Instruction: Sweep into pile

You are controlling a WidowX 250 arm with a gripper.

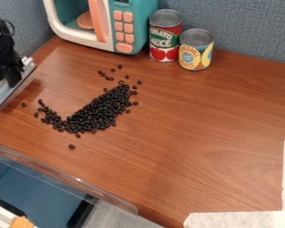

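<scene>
Beans [100, 111], small, black and oval, lie in a curved band on the brown wood-grain desk [198, 133], to the right of the black fingers [14, 79] in the camera view. We see the fingers at the left edge, apparently clamped on a long, straight, silvery sweeping bar [3, 94], well apart from the main heap. The arm's tool is therefore on the band's upper-left side, facing the hollow of its curve.

The band's long axis runs from lower left to upper right, its lower-left end hooking back up toward the bar. We find the bar slanting the same general way, though more steeply, so its length is roughly broadside to the heap. A push rightward across the view would, we judge, meet the hooked end first; turning the bar slightly would match the band better.

Strays dot the desk above the upper end, one bean sits apart at the far left near the bar, and another lies below the heap. We judge the gathering only partly done, and a fast stroke could scatter the loose beans. Behind, a teal toy microwave [136, 26] stands beside two printed metal cans [164, 38].
</scene>
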